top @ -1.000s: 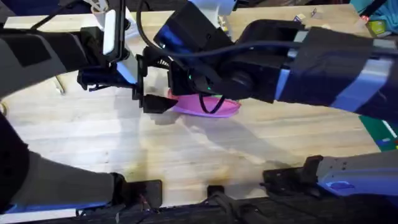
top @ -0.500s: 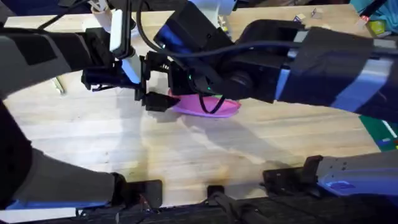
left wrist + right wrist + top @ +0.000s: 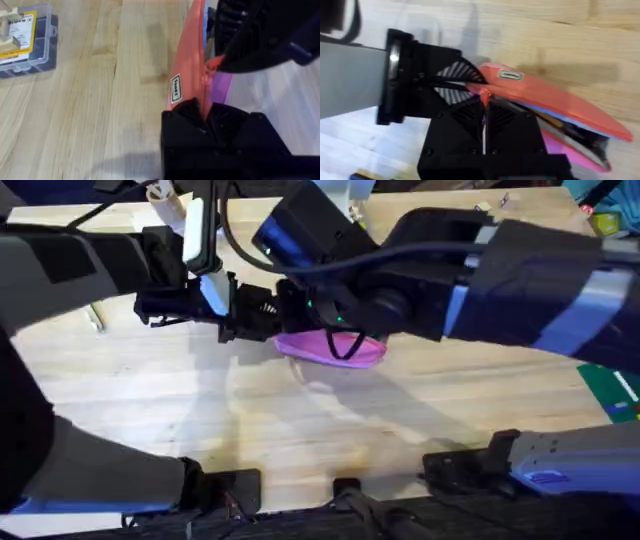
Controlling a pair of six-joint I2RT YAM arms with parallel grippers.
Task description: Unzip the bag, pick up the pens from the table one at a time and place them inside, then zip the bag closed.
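Note:
The bright pink bag point(image 3: 335, 348) lies mid-table, partly under the right arm. My left gripper point(image 3: 250, 325) is shut on the bag's left end; in the left wrist view its black fingers point(image 3: 185, 125) pinch the fabric edge of the bag point(image 3: 187, 75). My right gripper point(image 3: 300, 315) meets it from the right. In the right wrist view it is shut on a small tab at the top edge of the bag point(image 3: 545, 95), close to the left gripper point(image 3: 410, 75). Dark and blue shapes show inside the bag's mouth. A thin pale green pen point(image 3: 95, 317) lies on the table point(image 3: 300, 430) at the far left.
A clear plastic box point(image 3: 25, 40) with a yellow label stands on the wood behind the bag. Small items and green objects point(image 3: 605, 222) sit at the far right edge. Bare table stretches in front of the bag.
My left gripper has barely moved, but has closed its fingers on the bag. The bag's left end has hardly moved.

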